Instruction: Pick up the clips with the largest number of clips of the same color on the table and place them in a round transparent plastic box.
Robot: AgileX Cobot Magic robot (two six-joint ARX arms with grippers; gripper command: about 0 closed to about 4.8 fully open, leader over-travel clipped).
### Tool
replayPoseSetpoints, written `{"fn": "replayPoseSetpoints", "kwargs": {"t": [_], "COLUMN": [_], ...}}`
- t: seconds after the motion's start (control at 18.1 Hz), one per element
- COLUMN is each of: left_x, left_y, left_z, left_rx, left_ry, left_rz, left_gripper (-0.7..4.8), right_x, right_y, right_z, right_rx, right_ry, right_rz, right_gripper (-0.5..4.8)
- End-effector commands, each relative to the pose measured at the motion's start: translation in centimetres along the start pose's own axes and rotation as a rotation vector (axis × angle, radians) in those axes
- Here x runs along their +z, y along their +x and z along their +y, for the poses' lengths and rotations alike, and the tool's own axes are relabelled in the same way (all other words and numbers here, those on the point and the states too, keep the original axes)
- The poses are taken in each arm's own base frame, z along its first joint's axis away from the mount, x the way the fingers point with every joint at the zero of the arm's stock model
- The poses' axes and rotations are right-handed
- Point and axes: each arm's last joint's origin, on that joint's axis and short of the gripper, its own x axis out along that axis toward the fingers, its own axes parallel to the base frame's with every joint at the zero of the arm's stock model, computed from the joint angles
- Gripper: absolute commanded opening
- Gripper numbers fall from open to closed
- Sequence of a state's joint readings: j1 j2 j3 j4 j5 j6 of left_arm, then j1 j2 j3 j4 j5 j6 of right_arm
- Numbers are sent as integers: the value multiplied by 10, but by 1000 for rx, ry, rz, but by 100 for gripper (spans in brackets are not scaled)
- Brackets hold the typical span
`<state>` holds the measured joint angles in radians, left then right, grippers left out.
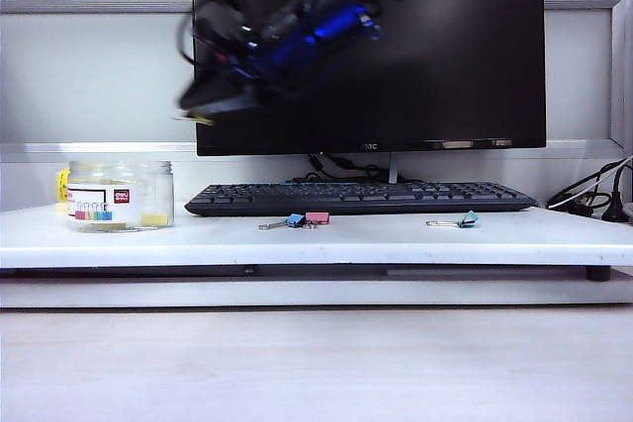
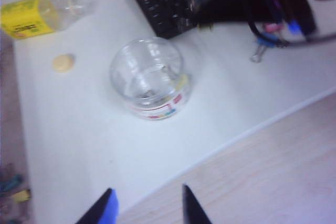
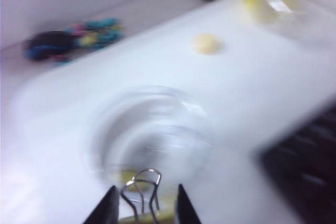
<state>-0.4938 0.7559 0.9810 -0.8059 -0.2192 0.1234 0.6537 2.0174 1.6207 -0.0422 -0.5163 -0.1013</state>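
Right hand: clamped on a yellow clip, above the round transparent plastic box at table left. Centre over the mouth before release. Left hand: narrow, empty, hanging above the near table edge.

A blurred right gripper hangs high above the white table, pinching a small yellow binder clip, right of the squat clear labelled plastic jar at far left.
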Motion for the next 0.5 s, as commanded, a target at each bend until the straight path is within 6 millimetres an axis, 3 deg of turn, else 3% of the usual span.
{"fn": "replayPoseSetpoints", "kwargs": {"t": [0.06,0.5], "left_x": [0,-2], "left_y": [-1,-1], "left_z": [3,3], "left_rx": [85,99], "left_ry": [25,42], "left_rz": [3,28], "left_gripper": [175,175], "right_x": [11,18], "right_y": [4,10], "right_z": [15,25], "right_rx": [35,52], "right_ry": [-53,-99], "right_rz": [-57,-125], "right_gripper": [44,43]}}
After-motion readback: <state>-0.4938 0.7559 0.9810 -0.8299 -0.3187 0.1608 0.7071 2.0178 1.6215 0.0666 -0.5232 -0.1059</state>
